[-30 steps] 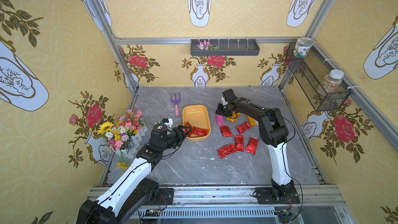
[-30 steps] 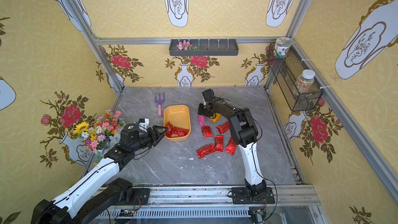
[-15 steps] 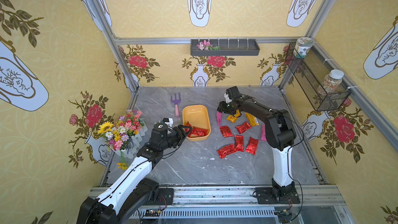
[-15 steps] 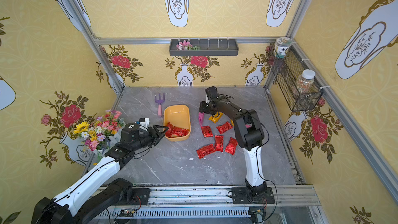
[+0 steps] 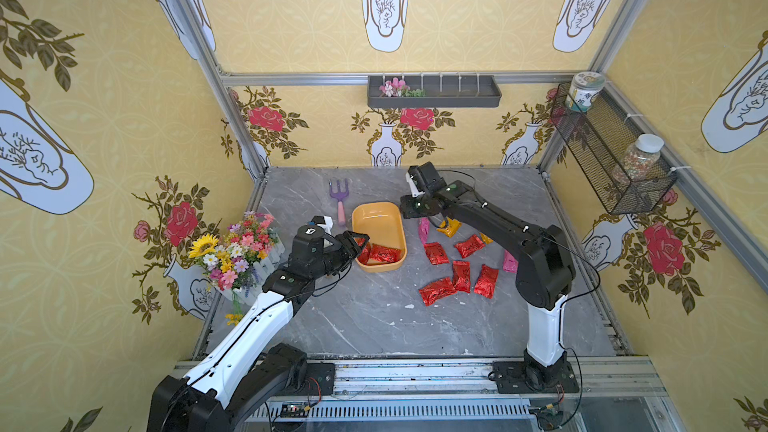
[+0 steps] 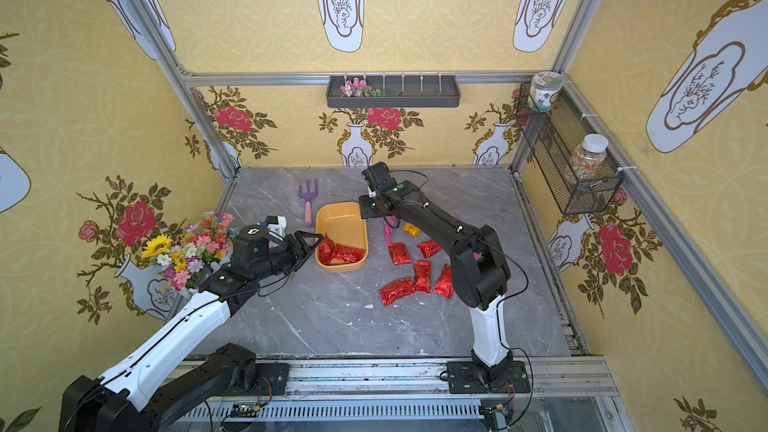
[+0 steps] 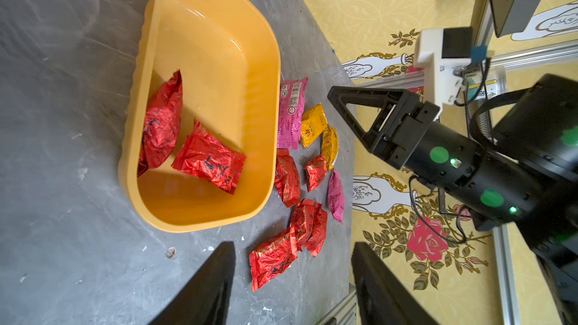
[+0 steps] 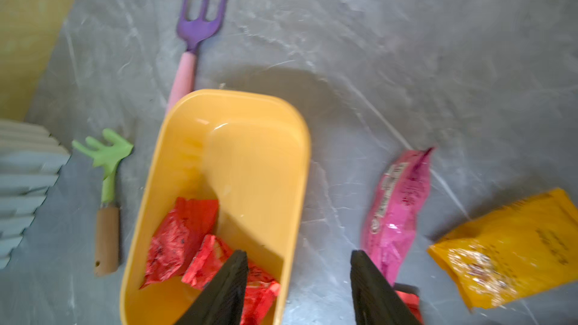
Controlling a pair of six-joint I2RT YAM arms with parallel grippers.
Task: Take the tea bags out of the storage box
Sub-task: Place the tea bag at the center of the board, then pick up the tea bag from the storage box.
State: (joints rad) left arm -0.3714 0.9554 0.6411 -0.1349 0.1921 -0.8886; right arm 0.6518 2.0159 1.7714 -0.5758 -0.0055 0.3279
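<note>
The yellow-orange storage box [image 5: 376,218] [image 7: 212,57] lies mid-table with two red tea bags [image 5: 379,254] [image 7: 208,159] in its near end. Several more red tea bags [image 5: 455,276] are spread on the table to its right, along with two pink ones [image 8: 397,211] and two orange ones [image 8: 513,245]. My left gripper [image 5: 360,246] [image 7: 293,245] hangs open and empty at the box's near-left corner. My right gripper [image 8: 297,253] is open and empty too, straddling the box's right rim, one finger over the red bags and the other beside a pink one.
A purple toy fork [image 5: 340,197] lies behind the box and a green toy rake [image 8: 106,164] to its left. A flower bouquet [image 5: 239,251] stands at the left wall. On the walls hang a wire basket [image 5: 602,151] with jars and a grey trough [image 5: 434,97].
My right gripper has opened wider and swung left, from above the loose tea bags to the box's right rim. The left arm has risen slightly.
</note>
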